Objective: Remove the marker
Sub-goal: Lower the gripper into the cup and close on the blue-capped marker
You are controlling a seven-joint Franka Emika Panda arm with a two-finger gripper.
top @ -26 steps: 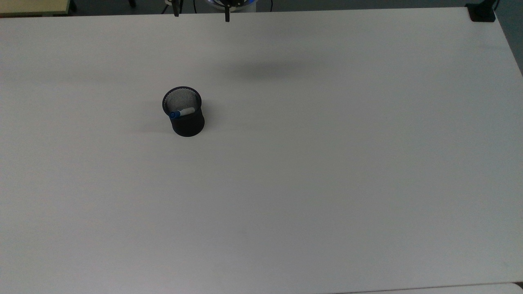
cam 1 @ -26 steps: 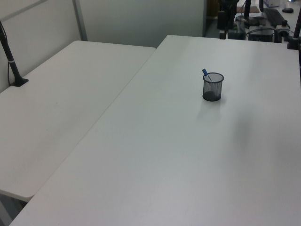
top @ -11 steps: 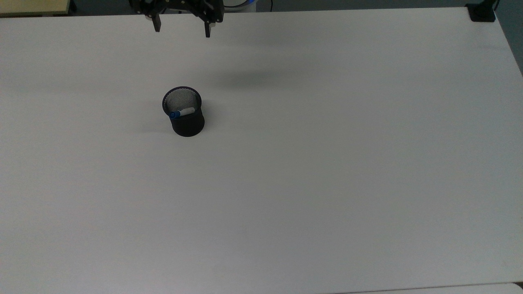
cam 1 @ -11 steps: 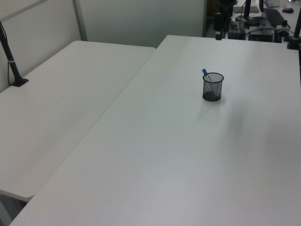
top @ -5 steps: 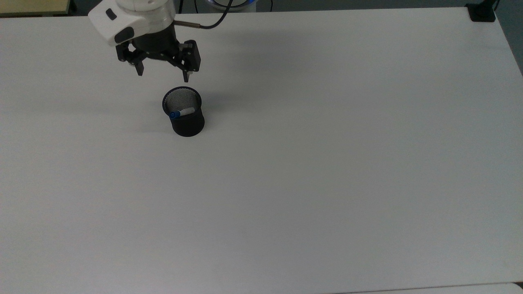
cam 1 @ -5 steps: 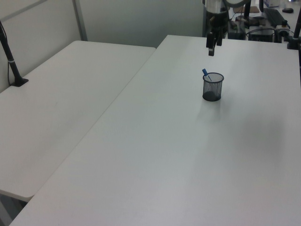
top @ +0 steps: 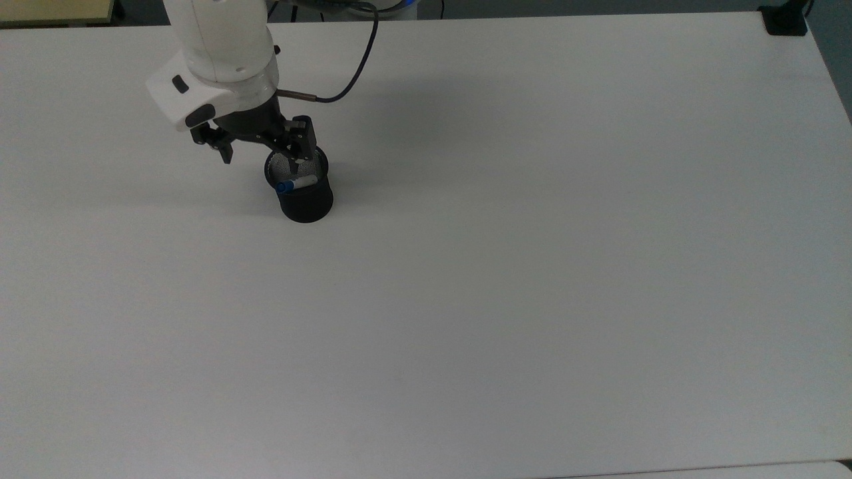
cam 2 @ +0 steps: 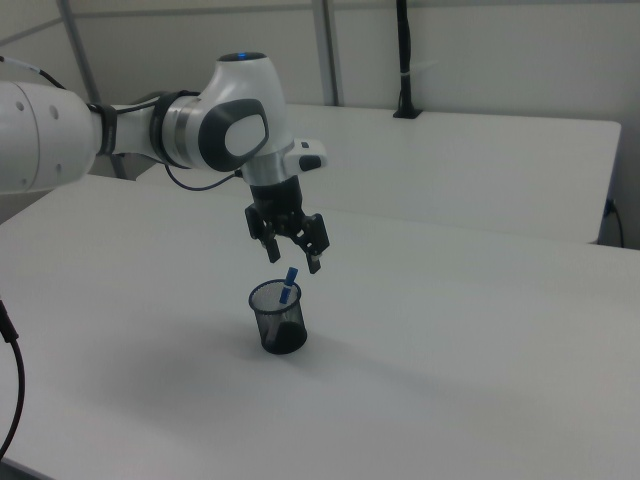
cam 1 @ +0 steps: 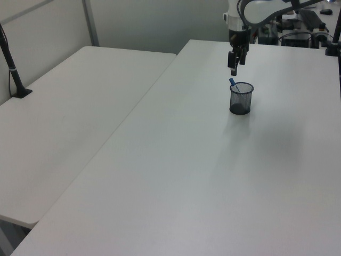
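Note:
A black mesh cup stands on the white table. The marker, white with a blue cap, leans inside it with the cap poking above the rim. My gripper hangs open just above the cup, fingers pointing down and empty. In the top view one fingertip overlaps the cup's mouth and the other sits off the cup toward the top view's left. In the right view the fingertips hover a little above the blue cap.
A second white table adjoins on the left view's left, with a black post clamped to it. A black clamp sits at the table's far corner in the top view. The arm's cable loops over the table behind the gripper.
The arm came in from the top view's upper edge and descended toward the cup, staying open. The cup and marker have not moved.

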